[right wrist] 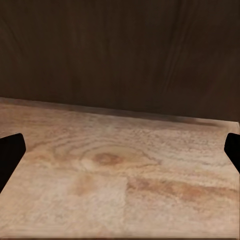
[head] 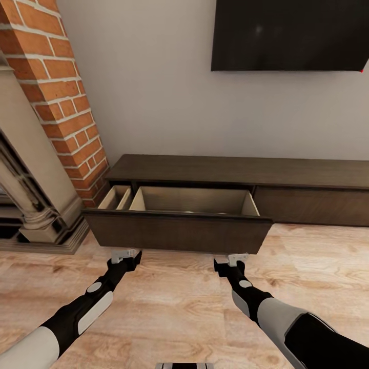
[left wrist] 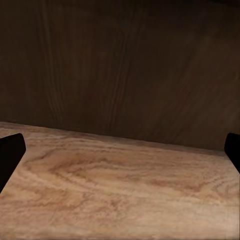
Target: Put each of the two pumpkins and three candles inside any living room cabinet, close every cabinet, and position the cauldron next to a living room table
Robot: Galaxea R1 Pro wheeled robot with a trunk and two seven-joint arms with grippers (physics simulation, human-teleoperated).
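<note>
The long, low, dark brown cabinet point(head: 236, 171) stands against the wall. Its wide drawer is pulled out, with a dark front panel point(head: 177, 233) and a pale wood interior point(head: 195, 201). The front panel hides the drawer's bottom. My left gripper point(head: 124, 254) and right gripper point(head: 233, 259) hover low over the floor just in front of that panel, both open and holding nothing. Both wrist views face the dark panel point(left wrist: 120, 65) point(right wrist: 120, 50) at close range, with black fingertips point(left wrist: 10, 155) point(right wrist: 10, 155) at the picture's edges. The pumpkins, candles and cauldron are out of view.
A brick chimney point(head: 61, 102) and a stone fireplace column point(head: 31, 205) stand at the left, close to the drawer's left end. A dark screen point(head: 287, 33) hangs on the wall above. The cabinet's right drawer front point(head: 312, 205) is shut. Wood floor point(head: 174, 307) lies underfoot.
</note>
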